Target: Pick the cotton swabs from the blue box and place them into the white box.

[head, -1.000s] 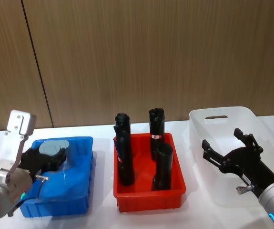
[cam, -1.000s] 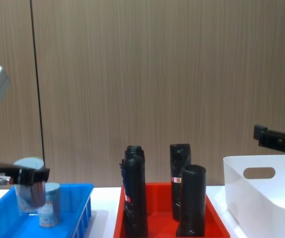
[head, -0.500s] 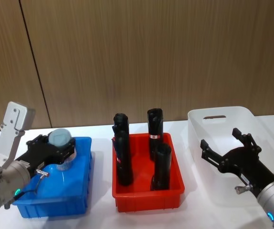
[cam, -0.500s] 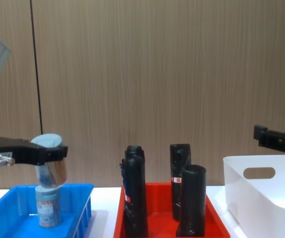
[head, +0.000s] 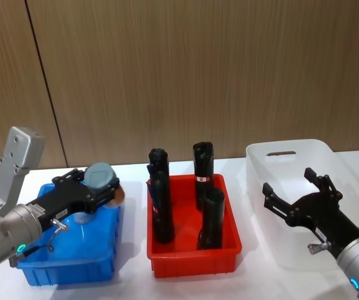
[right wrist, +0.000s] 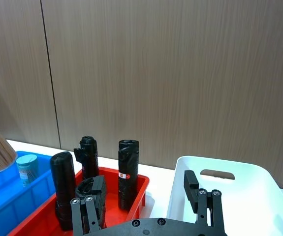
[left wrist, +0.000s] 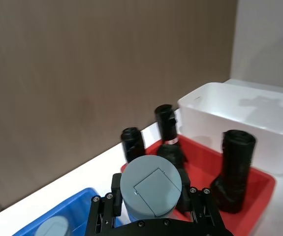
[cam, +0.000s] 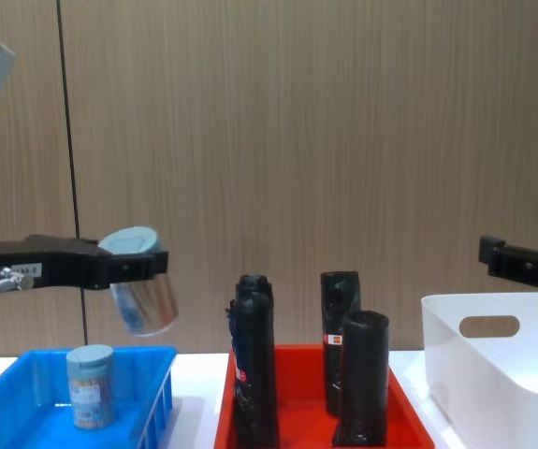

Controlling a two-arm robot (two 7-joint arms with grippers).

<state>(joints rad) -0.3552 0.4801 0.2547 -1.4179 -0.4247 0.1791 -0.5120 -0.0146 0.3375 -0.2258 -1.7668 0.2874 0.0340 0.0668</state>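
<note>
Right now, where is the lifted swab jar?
Chest view: the swab jar hangs tilted in the left gripper above the blue box's right edge, left of the red bin.

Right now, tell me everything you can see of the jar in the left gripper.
The jar is a small clear cylinder with a pale blue round lid, packed with tan stems. It hangs tilted above the right side of the blue box, touched only by the left gripper, which is clamped just under the lid.

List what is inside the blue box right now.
One cotton swabs jar stands in the blue box. The left claw holds a second jar above it; the arm hides part of the floor.
</note>
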